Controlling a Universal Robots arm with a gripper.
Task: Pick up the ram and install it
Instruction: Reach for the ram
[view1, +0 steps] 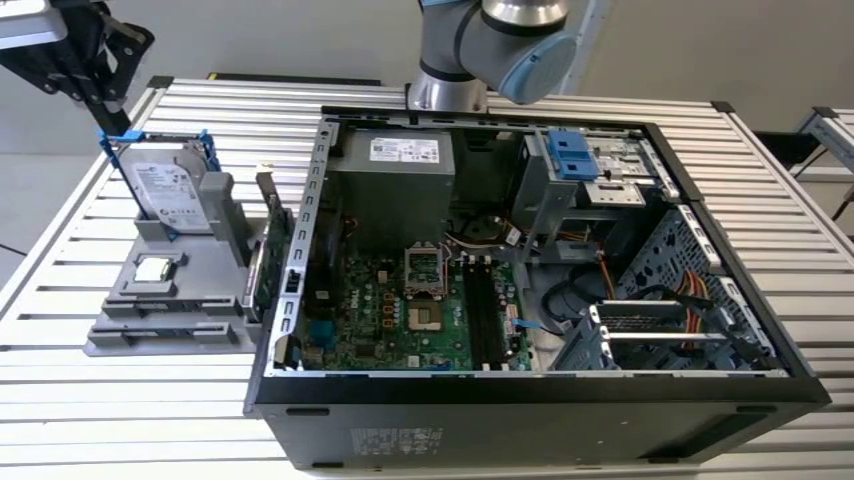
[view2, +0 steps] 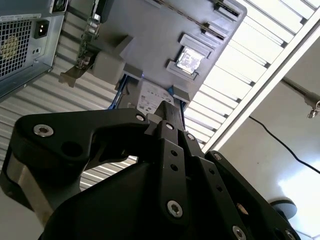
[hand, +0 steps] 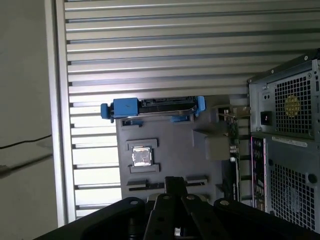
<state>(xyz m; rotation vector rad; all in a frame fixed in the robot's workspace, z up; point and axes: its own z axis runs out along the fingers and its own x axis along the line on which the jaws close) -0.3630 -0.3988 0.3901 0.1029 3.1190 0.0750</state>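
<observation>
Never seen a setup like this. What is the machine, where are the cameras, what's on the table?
One robot arm stands at a table. The exterior view watches from outside; both wrist views ride on the arm, looking past its end effector. On the table sit an open computer case and, on the exterior view's left, a grey holder carrying a hard drive, a processor chip and a green card. The end effector hangs above the holder; whether it holds anything I cannot tell.

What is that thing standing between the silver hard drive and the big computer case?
A green card with a metal bracket stands on edge between the hard drive and the computer case, seen in the exterior view.
</observation>
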